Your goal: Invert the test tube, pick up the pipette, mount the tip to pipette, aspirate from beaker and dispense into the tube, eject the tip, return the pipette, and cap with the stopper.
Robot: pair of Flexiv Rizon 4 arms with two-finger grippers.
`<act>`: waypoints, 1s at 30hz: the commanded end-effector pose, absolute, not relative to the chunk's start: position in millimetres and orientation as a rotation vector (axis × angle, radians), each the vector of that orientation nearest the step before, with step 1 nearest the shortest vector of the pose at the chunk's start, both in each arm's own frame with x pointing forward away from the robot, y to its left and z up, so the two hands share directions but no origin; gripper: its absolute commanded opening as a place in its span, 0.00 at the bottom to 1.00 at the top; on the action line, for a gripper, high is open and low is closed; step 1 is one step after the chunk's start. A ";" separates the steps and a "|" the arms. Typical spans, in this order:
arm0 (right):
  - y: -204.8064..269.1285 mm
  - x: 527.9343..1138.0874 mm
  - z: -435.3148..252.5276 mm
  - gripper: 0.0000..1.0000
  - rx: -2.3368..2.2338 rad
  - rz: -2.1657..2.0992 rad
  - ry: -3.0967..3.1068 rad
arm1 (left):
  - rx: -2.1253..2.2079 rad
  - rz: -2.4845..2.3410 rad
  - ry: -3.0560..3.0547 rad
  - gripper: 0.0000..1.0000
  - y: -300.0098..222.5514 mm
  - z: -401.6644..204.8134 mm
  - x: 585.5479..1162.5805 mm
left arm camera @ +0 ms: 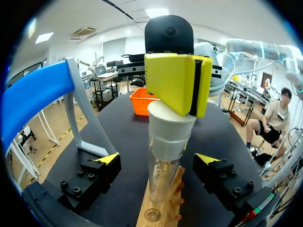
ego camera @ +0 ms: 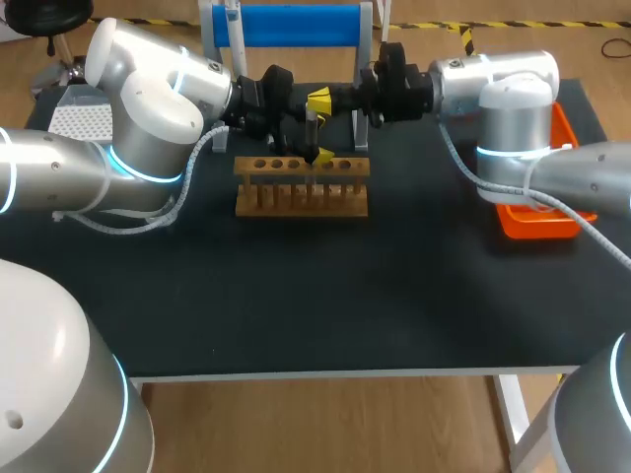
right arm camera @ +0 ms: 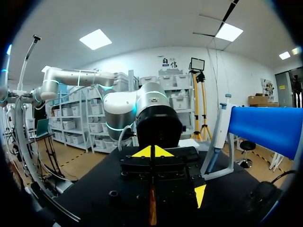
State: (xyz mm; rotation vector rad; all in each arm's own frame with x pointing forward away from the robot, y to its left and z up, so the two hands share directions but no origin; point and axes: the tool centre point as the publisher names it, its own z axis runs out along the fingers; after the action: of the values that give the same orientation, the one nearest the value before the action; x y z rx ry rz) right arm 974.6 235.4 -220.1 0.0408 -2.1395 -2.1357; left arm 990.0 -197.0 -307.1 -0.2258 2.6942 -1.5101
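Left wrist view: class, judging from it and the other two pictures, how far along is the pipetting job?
Looks done: the pipette hangs on its blue stand, and the test tube stands upright in the wooden rack. In hand: the stopper sits in the tube's mouth under the shut right gripper; the open left gripper flanks the tube. Left: probably seating it fully and letting go. Liquid inside: cannot tell.

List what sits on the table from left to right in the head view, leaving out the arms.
white tip box → wooden test tube rack → orange tray. The blue pipette stand overlaps the rack's span, so it is left out of the order.
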 end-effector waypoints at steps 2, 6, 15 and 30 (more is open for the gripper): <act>233.8 975.6 -209.3 0.00 0.065 -2.170 -2.120 | -0.225 -1.510 2.697 1.00 -196.8 -306.9 990.7; 230.1 974.9 -199.9 0.00 0.086 -2.184 -2.128 | -0.225 -1.510 2.697 1.00 -196.8 -306.9 990.7; 195.7 975.4 -205.0 1.00 0.047 -2.133 -2.254 | -0.225 -1.510 2.697 1.00 -196.8 -306.9 990.7; 134.9 961.8 -263.9 1.00 -0.149 -1.948 -2.434 | -0.225 -1.510 2.697 1.00 -196.8 -306.9 990.7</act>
State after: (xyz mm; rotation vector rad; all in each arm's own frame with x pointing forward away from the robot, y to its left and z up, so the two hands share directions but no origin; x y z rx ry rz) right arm 972.6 142.0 -262.0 -0.1202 -2.4129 -1.9559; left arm 990.0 -197.0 -307.1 -0.2257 2.6943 -1.5101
